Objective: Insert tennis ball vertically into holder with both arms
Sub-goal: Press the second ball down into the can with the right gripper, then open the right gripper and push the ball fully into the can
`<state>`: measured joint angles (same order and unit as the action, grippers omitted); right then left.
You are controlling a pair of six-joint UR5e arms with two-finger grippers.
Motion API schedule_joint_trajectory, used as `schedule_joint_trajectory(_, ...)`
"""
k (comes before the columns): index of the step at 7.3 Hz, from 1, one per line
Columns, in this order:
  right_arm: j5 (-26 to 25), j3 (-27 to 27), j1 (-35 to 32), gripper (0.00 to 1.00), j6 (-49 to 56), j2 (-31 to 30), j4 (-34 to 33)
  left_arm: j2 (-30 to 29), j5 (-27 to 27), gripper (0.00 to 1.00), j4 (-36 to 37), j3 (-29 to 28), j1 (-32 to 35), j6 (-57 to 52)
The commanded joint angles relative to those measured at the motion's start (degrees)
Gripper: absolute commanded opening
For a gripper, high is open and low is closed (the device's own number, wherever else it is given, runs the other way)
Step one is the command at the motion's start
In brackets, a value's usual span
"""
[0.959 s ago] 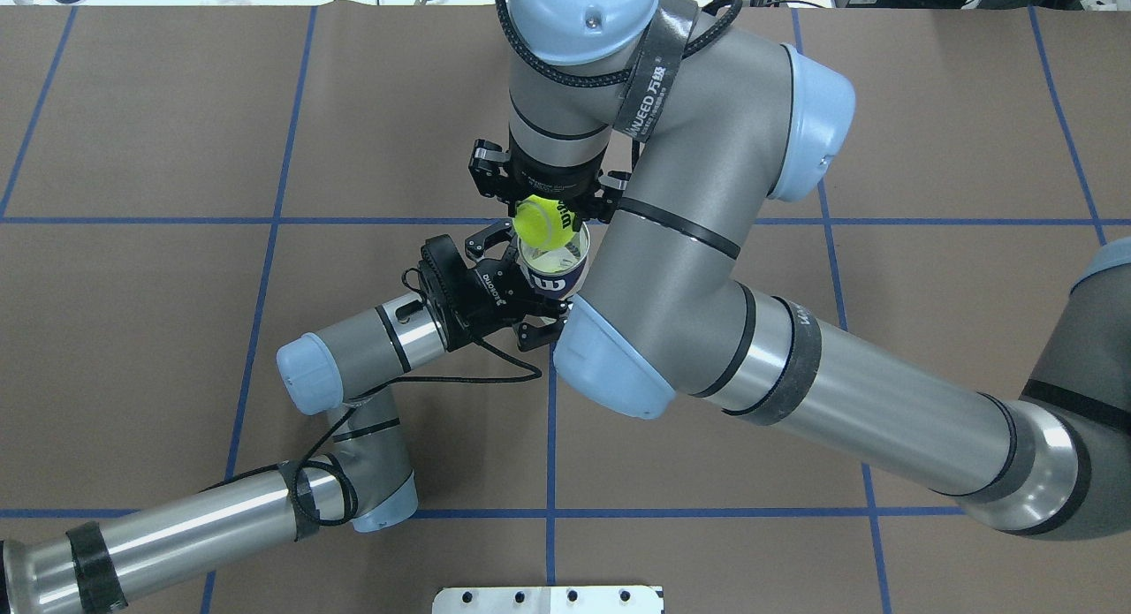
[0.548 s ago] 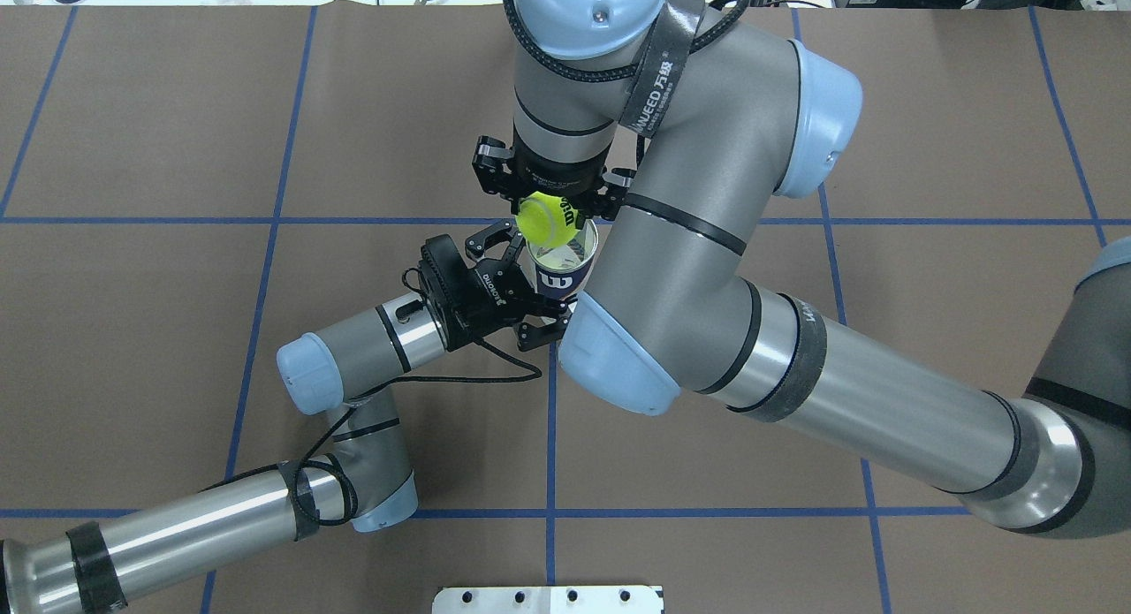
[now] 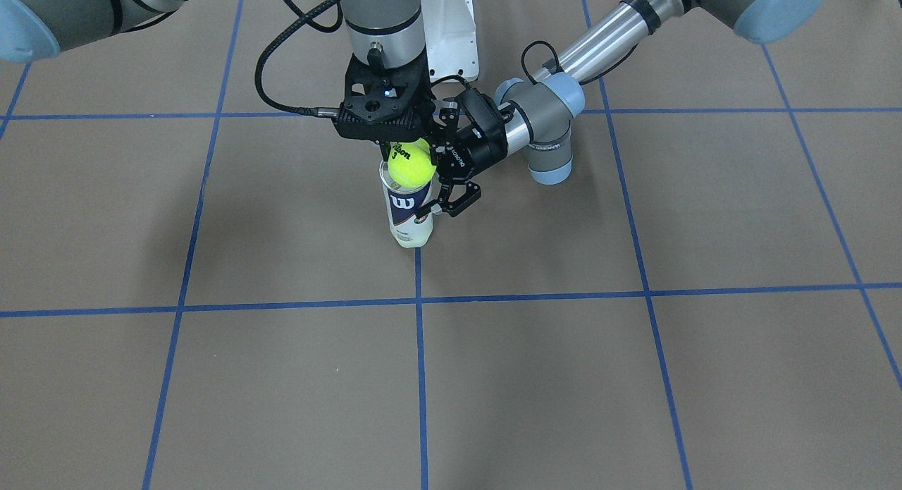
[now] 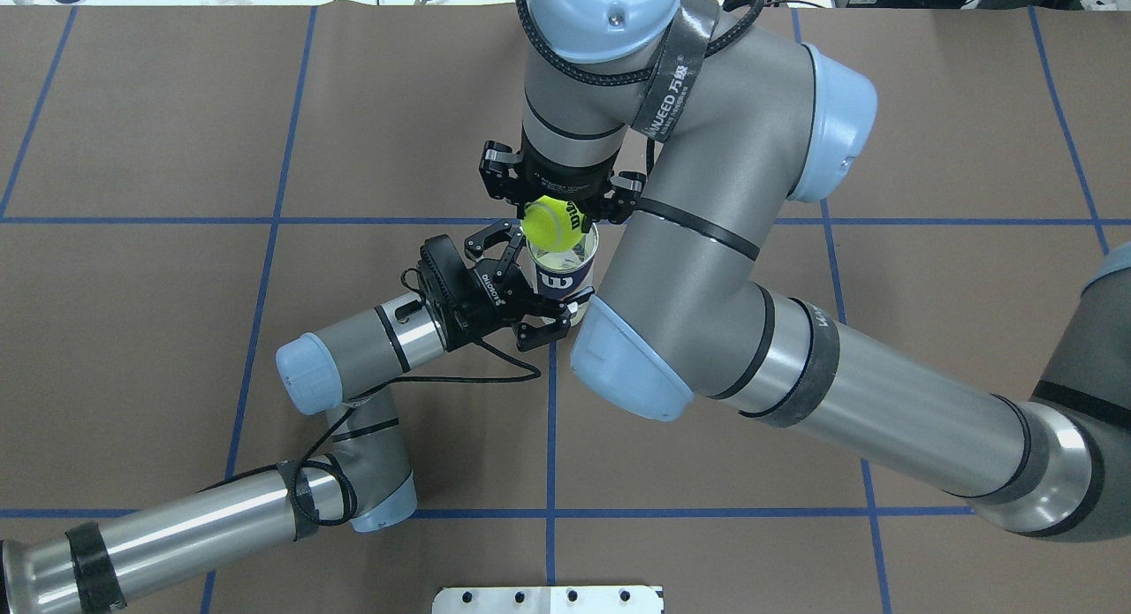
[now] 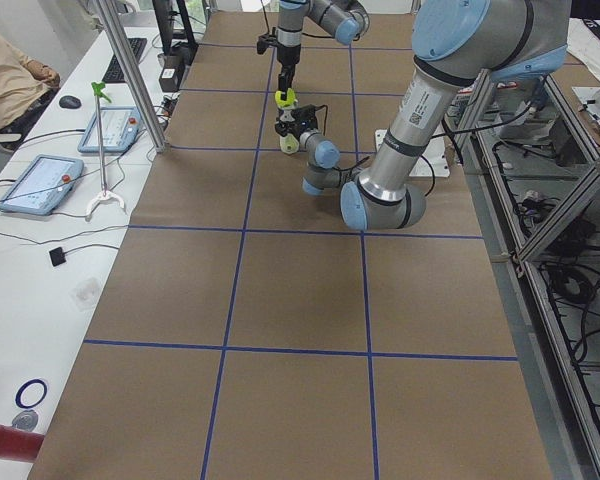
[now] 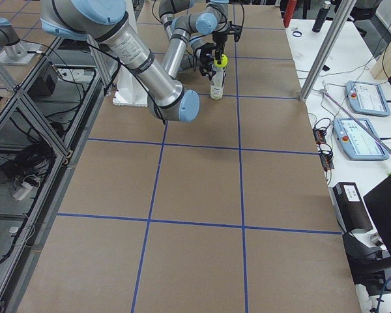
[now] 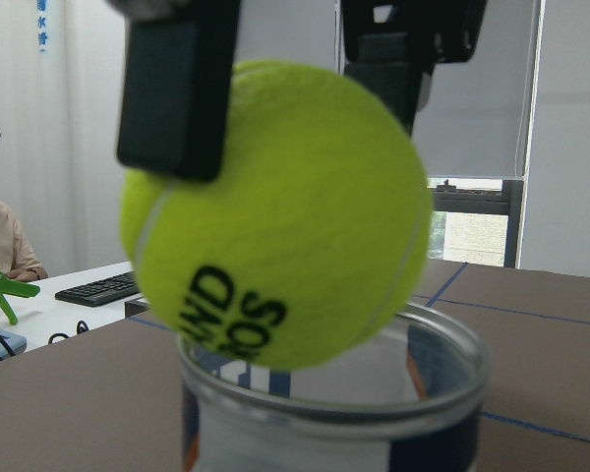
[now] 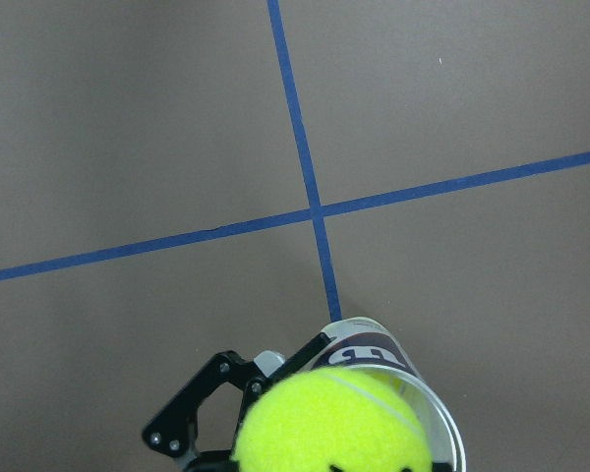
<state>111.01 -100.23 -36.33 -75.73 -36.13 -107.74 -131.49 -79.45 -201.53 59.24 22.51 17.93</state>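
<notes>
Two grey robot arms meet near the middle of a brown-covered table (image 3: 634, 377) marked into squares by blue tape lines (image 3: 419, 377). The holder (image 3: 408, 213), a clear plastic can with a navy and white label and a white "W", stands upright on the table with its open mouth facing up and its foot at one of the tape lines. The left gripper (image 4: 546, 283) reaches in from the side, level with the table, and its two black fingers are wide open around the can's labelled middle. The right gripper (image 7: 290, 93) points straight down from above, its fingers pressed to opposite sides of the tennis ball (image 3: 411, 163) - a firm pinch, with the black Wilson lettering and a "3" showing on the ball's face. The ball sits right at the mouth of the can: seen from the left wrist camera its underside dips to about rim level, slightly off centre, with most of the ball above the rim - not yet inside. A white pedestal base (image 3: 451, 32) stands behind the arms. At the side desk (image 5: 40, 250) a seated person (image 5: 10, 85) is partly in view.
</notes>
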Motion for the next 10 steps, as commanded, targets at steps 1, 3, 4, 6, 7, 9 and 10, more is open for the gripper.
schedule_joint_trajectory(1,-0.4,-2.6,-0.1,1.0,1.1,-1.2,-1.8,0.0,0.0,0.99,0.0,0.0,0.0,0.0)
schedule_joint_trajectory(3,-0.4,-2.9,-0.1,1.0,1.4,-1.0,-2.2,0.0,0.0,0.99,0.0,0.0,0.0,0.0)
schedule_joint_trajectory(4,-0.4,-2.9,-0.1,1.0,1.4,-0.7,-2.2,0.0,0.0,0.99,0.0,0.0,0.0,0.0)
schedule_joint_trajectory(6,-0.6,-2.9,-0.3,1.0,2.0,-0.8,-2.1,0.0,0.0,0.99,0.0,0.0,0.0,0.0)
schedule_joint_trajectory(7,-1.1,-2.3,-0.1,0.96,3.9,-1.0,-1.9,0.0,0.0,0.99,0.0,0.0,0.0,0.0)
schedule_joint_trajectory(9,-1.8,-2.2,0.1,0.0,4.2,-1.0,-1.9,0.0,0.0,0.99,0.0,0.0,0.0,0.0)
schedule_joint_trajectory(10,-1.9,-1.6,0.9,0.0,4.0,-0.8,-1.9,0.0,0.0,0.99,0.0,0.0,0.0,0.0)
